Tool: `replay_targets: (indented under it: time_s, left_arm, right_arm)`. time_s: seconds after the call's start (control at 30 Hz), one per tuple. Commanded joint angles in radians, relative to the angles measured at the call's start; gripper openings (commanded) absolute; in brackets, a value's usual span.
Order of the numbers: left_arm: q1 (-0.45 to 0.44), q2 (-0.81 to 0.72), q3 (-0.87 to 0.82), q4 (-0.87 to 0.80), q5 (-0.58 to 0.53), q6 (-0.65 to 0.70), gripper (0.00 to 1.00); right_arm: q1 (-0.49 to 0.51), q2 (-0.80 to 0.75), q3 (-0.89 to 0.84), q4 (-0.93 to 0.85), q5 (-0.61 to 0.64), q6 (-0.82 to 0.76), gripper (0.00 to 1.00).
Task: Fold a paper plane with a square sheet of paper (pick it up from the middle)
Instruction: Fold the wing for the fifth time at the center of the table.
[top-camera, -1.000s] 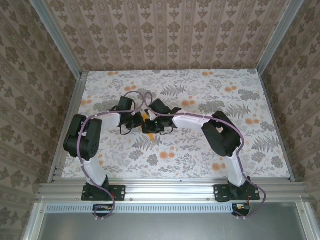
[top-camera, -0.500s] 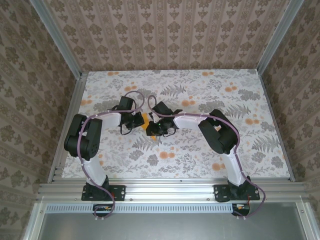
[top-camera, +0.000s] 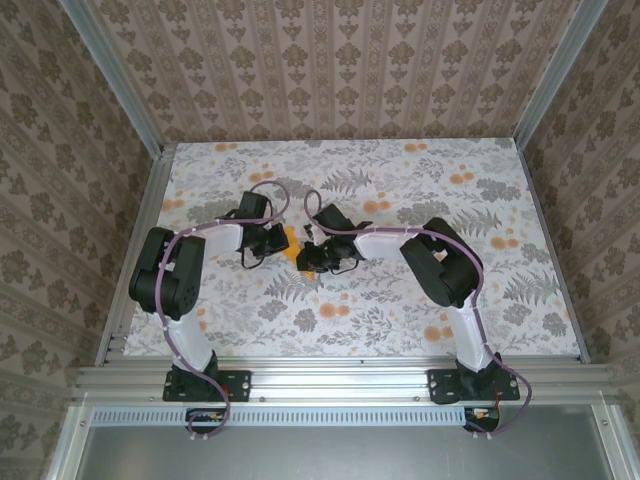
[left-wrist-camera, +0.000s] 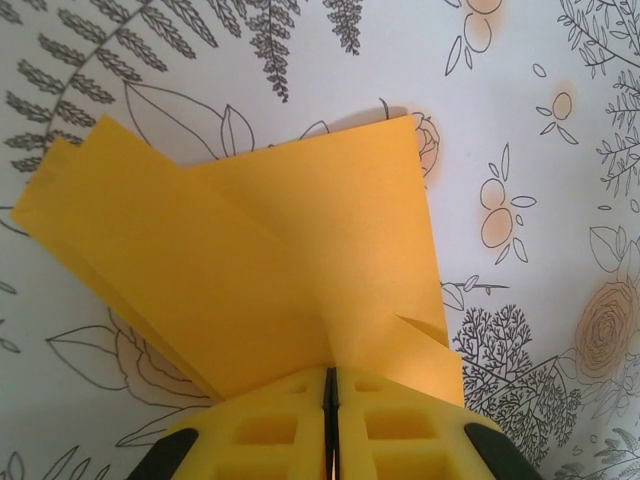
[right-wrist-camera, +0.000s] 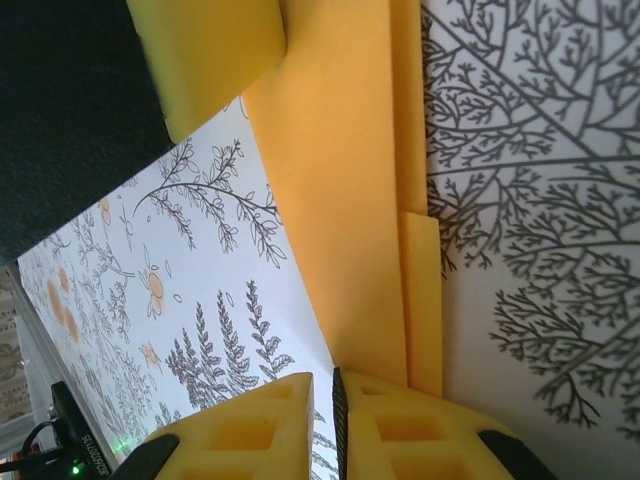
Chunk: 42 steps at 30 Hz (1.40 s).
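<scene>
While the left end effector (left-wrist-camera: 330, 385) pinches it and the right end effector (right-wrist-camera: 338, 388) does not, one creased paper sheet (left-wrist-camera: 290, 250) spans them.

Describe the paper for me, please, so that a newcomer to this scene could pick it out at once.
Look to the middle of the flowered tablecloth, where the two arms meet. Between the left tool and the right tool is the folded sheet of paper. Unlike the printed orange flowers around it, it is plain orange-yellow with straight creased edges.
</scene>
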Motion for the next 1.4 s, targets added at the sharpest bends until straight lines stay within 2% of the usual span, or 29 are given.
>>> replay_targets:
  time_s: [0.0, 0.1, 0.23, 0.37, 0.6, 0.73, 1.07, 1.23, 1.37]
  left_arm:
    - [-0.004, 0.055, -0.008, -0.077, -0.059, 0.025, 0.11]
    - [-0.004, 0.058, -0.007, -0.076, -0.054, 0.023, 0.11]
    - [-0.006, 0.059, -0.003, -0.075, -0.051, 0.018, 0.11]
    - [-0.007, 0.057, -0.001, -0.074, -0.048, 0.018, 0.11]
    - [-0.006, 0.057, 0.003, -0.077, -0.042, 0.018, 0.11]
    - [-0.007, 0.051, 0.007, -0.073, -0.032, 0.017, 0.11]
    - [-0.007, 0.04, 0.02, -0.084, -0.031, 0.026, 0.12]
    - [-0.008, 0.037, 0.025, -0.085, -0.03, 0.027, 0.12]
    - [-0.007, 0.032, 0.033, -0.09, -0.03, 0.031, 0.12]
  right_arm:
    - [-0.003, -0.068, -0.01, -0.087, 0.041, -0.01, 0.16]
    - [0.015, -0.116, 0.02, -0.16, 0.115, -0.054, 0.17]
    - [0.048, -0.143, 0.038, -0.25, 0.247, -0.103, 0.23]
    - [0.06, -0.137, 0.034, -0.284, 0.32, -0.113, 0.29]
    - [0.066, -0.098, 0.055, -0.261, 0.209, -0.128, 0.28]
    - [0.066, -0.073, 0.067, -0.258, 0.181, -0.127, 0.24]
    - [0.062, -0.053, 0.06, -0.254, 0.179, -0.122, 0.22]
    - [0.058, -0.046, 0.054, -0.257, 0.174, -0.119, 0.16]
    - [0.054, -0.049, 0.03, -0.235, 0.175, -0.11, 0.15]
